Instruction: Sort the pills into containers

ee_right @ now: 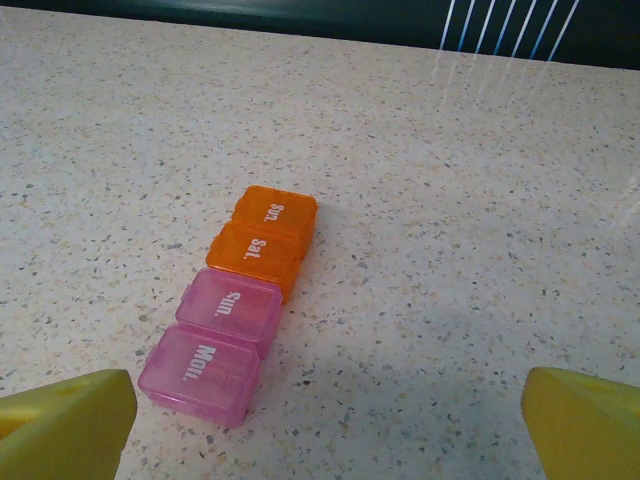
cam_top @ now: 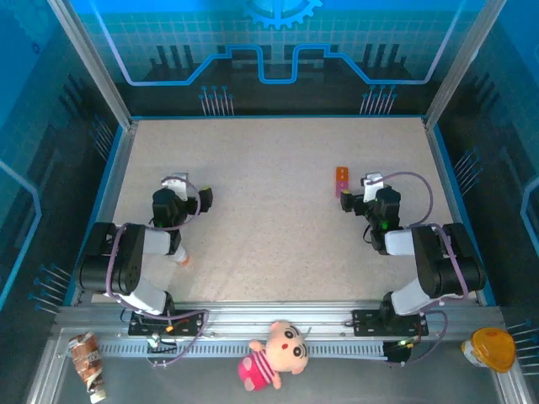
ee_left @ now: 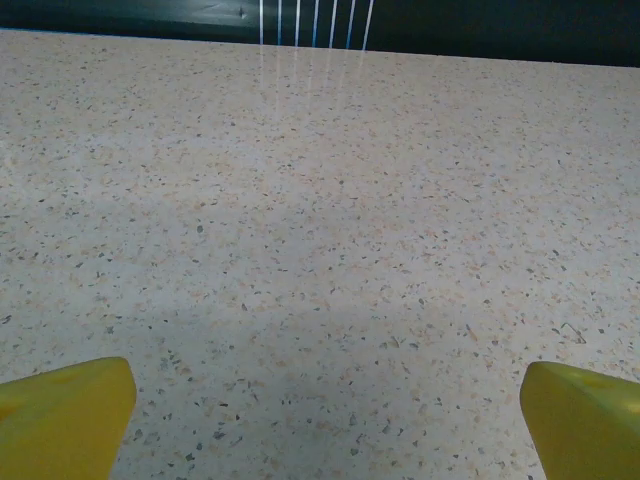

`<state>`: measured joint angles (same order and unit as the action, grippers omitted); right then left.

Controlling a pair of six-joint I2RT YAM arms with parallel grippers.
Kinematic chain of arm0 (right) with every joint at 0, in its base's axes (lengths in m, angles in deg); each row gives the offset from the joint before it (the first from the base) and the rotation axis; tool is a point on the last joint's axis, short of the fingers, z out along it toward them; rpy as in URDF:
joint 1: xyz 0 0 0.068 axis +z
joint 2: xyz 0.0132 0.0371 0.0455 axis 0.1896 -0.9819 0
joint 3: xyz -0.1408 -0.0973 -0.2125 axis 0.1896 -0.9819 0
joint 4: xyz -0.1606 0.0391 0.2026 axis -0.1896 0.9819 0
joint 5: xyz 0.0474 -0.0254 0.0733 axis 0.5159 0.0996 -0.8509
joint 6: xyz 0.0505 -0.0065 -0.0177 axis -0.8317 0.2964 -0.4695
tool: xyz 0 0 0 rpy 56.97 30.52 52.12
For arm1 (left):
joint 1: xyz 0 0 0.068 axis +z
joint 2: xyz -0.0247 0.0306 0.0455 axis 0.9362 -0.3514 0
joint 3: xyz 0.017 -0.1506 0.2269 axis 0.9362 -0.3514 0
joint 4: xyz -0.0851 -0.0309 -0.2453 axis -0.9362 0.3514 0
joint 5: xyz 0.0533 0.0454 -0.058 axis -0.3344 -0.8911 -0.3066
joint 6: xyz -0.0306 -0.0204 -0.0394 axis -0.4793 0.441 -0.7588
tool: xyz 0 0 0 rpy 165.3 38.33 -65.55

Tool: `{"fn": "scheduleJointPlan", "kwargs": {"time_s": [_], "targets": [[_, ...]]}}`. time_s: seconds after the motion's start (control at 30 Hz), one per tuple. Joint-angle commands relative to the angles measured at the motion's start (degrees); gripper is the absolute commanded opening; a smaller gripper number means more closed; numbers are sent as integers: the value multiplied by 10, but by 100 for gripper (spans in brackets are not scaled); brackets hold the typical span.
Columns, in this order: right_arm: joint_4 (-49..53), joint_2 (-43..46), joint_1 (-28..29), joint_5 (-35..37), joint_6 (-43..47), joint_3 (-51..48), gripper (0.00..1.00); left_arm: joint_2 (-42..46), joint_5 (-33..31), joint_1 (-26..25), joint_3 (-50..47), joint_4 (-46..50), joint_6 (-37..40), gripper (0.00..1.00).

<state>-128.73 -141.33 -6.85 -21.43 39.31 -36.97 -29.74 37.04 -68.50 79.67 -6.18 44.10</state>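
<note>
tabletop point(cam_top: 269, 227) speckled beige, blue-lit walls point(cam_top: 278, 50) around, containers point(cam_top: 341, 180) resting on it

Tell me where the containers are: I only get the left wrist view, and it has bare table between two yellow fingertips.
Observer: From the top camera, the containers lie on the right half of the table.
Operator: What do they look like close up?
Observer: The right wrist view has them as one strip of four joined boxes, two orange farther out and two pink nearer, with the lids down and day labels on them.
Operator: Is the right gripper on them?
Observer: No. The right gripper is open and clear of the strip, which lies ahead of it and to the left in its own view.
</note>
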Motion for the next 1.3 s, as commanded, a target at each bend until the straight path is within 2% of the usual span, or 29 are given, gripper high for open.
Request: {"fn": "scheduleJointPlan", "kwargs": {"time_s": [0.0, 0.4, 0.5, 0.93, 1.03, 1.2, 1.27], "targets": [[-18, -1, -1, -12, 12, 10, 100, 2, 15, 4, 6, -11, 0, 99], [-13, -1, -6, -20, 8, 11, 100, 2, 15, 4, 5, -9, 0, 99], [-13, -1, -6, -21, 7, 12, 100, 2, -5, 4, 3, -14, -6, 99], [-17, 4, -17, -45, 1, 8, 100, 2, -18, 3, -4, -26, -10, 99], [30, 52, -18, -30, -1, 14, 100, 22, -32, 3, -12, -25, -15, 99], [140, 115, -18, 12, -18, 51, 100, 68, -36, 3, 16, 64, -14, 99], [181, 137, -19, 45, -53, 69, 100, 85, -42, 3, 22, 87, -16, 99]]}}
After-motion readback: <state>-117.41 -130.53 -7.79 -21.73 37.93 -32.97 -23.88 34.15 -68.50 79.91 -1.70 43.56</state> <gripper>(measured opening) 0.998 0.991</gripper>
